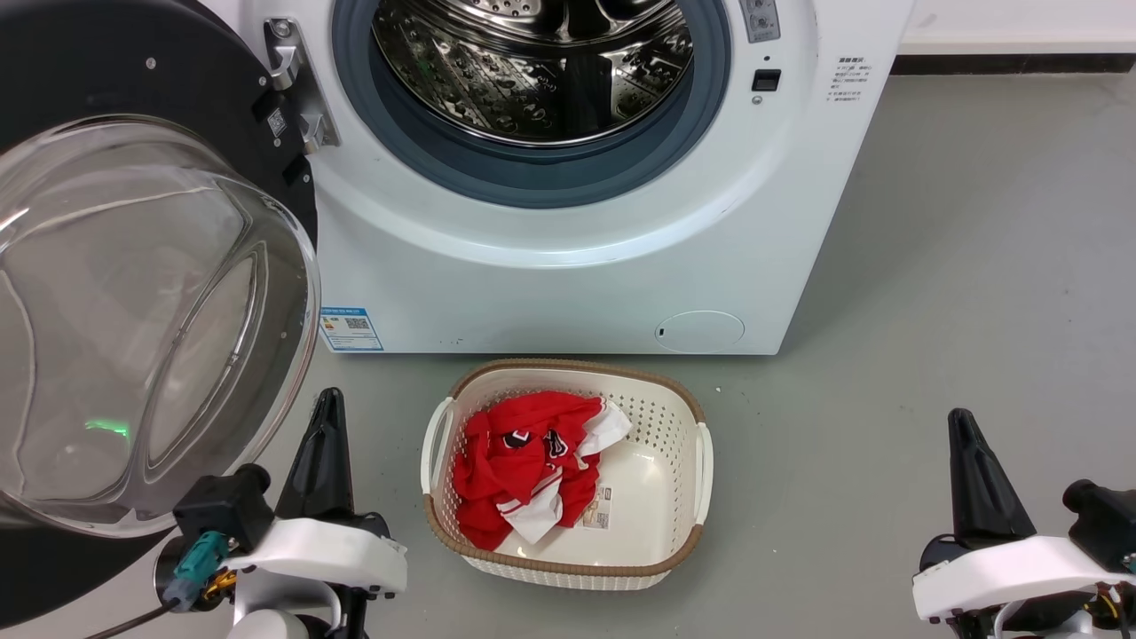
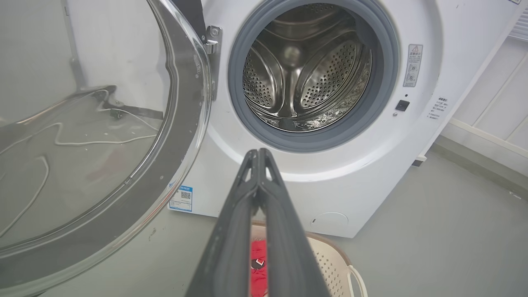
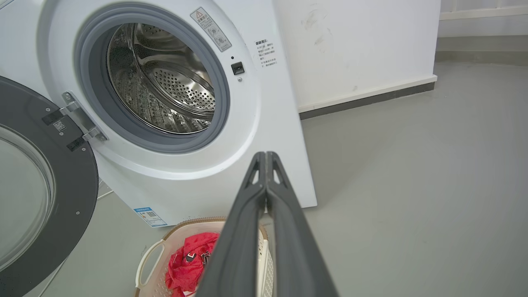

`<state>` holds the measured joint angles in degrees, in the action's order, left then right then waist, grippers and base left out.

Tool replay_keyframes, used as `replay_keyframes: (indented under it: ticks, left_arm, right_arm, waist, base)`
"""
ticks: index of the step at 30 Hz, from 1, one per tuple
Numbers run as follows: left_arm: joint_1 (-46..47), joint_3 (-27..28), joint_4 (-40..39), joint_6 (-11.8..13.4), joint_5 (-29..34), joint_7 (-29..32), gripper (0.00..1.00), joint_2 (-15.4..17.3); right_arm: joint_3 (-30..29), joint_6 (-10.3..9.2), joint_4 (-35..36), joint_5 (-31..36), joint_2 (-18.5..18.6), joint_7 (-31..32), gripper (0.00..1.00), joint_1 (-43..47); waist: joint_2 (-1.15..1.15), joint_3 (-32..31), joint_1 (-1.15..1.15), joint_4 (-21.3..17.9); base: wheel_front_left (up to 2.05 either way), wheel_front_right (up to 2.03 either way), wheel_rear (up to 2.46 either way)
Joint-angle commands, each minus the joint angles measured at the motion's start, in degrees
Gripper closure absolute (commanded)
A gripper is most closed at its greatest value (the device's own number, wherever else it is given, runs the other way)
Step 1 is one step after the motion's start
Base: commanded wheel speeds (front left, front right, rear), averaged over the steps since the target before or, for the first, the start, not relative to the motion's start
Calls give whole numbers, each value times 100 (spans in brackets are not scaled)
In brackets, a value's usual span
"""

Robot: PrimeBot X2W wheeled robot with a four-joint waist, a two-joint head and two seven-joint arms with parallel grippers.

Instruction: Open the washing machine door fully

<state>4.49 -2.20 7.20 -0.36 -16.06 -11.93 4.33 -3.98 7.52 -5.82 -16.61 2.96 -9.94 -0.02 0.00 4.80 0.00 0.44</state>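
The white washing machine (image 1: 550, 284) (image 2: 350, 181) (image 3: 272, 136) stands ahead, its steel drum (image 1: 532, 62) (image 2: 305, 70) (image 3: 161, 82) exposed inside the blue-grey gasket. The washing machine door (image 1: 133, 302) (image 2: 95, 136) (image 3: 45, 177) hangs swung out to the left on its metal hinge (image 1: 297, 89), its clear glass bowl bulging toward me. My left gripper (image 1: 327, 399) (image 2: 259, 152) is shut and holds nothing, just right of the door's lower rim and apart from it. My right gripper (image 1: 960, 417) (image 3: 266, 154) is shut too, far right over bare floor.
A cream laundry basket (image 1: 674, 408) (image 2: 330, 255) (image 3: 150, 255) holding a red and white garment (image 1: 524, 461) sits on the grey floor in front of the machine, between my grippers. A white wall with dark skirting (image 3: 371, 99) runs to the right of the machine.
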Motion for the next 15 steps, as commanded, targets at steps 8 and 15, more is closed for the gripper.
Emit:
replay_keyframes:
  ticks: [8,15]
  left_arm:
    - [111,123,2,-100,-995,221,100,-24]
    - [121,199,67,-165,-1679,386,100,-35]
  right_arm:
    - [-8,-1,-36,-1024,44,191,100,-204]
    - [-15,-1,-114,-1714,55,327,100,-253]
  waist:
    - [0,-34,0,-3]
    - [0,-62,0,-6]
  base:
    - [0,0,0]
    - [0,0,0]
